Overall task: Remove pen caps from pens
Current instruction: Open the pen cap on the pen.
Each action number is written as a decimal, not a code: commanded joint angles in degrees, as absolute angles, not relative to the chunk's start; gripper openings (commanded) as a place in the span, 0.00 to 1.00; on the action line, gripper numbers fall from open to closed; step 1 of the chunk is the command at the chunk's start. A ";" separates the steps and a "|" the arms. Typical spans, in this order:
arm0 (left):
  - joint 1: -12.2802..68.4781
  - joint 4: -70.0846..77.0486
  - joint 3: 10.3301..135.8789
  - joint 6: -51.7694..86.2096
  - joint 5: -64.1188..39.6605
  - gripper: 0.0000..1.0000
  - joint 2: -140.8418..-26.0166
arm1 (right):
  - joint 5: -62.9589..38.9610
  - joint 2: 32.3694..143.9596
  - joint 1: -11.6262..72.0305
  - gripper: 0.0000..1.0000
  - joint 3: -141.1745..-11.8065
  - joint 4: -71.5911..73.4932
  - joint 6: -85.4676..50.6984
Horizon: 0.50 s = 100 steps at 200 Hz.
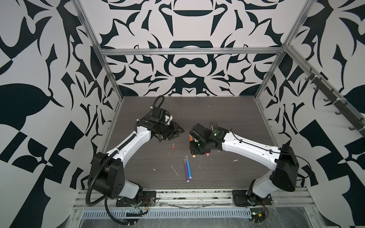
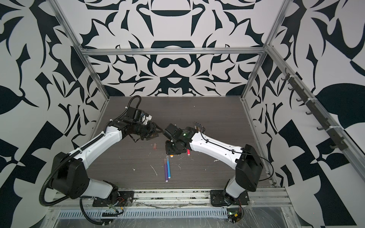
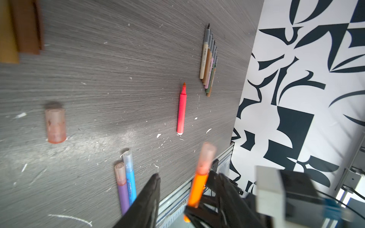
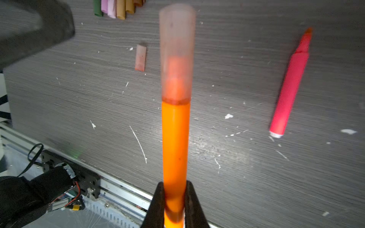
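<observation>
Markers closest to the front rail are waiting their turn: a thick purple plastic marker (image 1: 186,171) and a thick blue plastic marker (image 1: 188,167) are lying touching, side by side, each still wearing a translucent cap, so I judge them parked within easy reach of either arm. Just beyond, a loose translucent pinkish cap (image 1: 173,146) is resting alone on the grey wood-grain tabletop (image 1: 227,110), while toward the right arm a capless pink-red marker (image 3: 181,112) is lying with its nib bare. These two are probably being kept apart so that finished pieces are not cluttering the working spot. Over the middle of the table the right gripper (image 4: 174,187) is clenching the tail end of a thick orange plastic marker (image 4: 174,142), leaving the front length and its frosted pinkish cap (image 4: 176,55) sticking out free for the other arm. The left gripper (image 1: 174,134) is hovering close by with its jaws parted and gripping nothing, seemingly lining up to take that cap. Farther back, six thin muted markers (image 3: 208,63) are lying uncapped in a tidy row, and a row of small olive, pink and tan caps (image 4: 116,7) is sitting apart from them, over by the left arm.
</observation>
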<state>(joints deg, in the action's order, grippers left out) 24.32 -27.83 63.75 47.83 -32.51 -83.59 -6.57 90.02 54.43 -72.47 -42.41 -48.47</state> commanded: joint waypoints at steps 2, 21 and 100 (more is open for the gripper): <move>24.15 -27.32 65.96 47.88 -35.01 0.50 -84.58 | -12.61 87.94 54.04 0.00 -69.61 -34.14 -52.64; 24.27 -27.90 66.40 47.66 -35.99 0.50 -85.41 | -15.26 88.47 53.98 0.00 -68.82 -30.45 -53.89; 24.80 -31.37 64.35 45.32 -34.95 0.50 -86.09 | -18.71 91.49 53.28 0.00 -73.51 -29.09 -53.69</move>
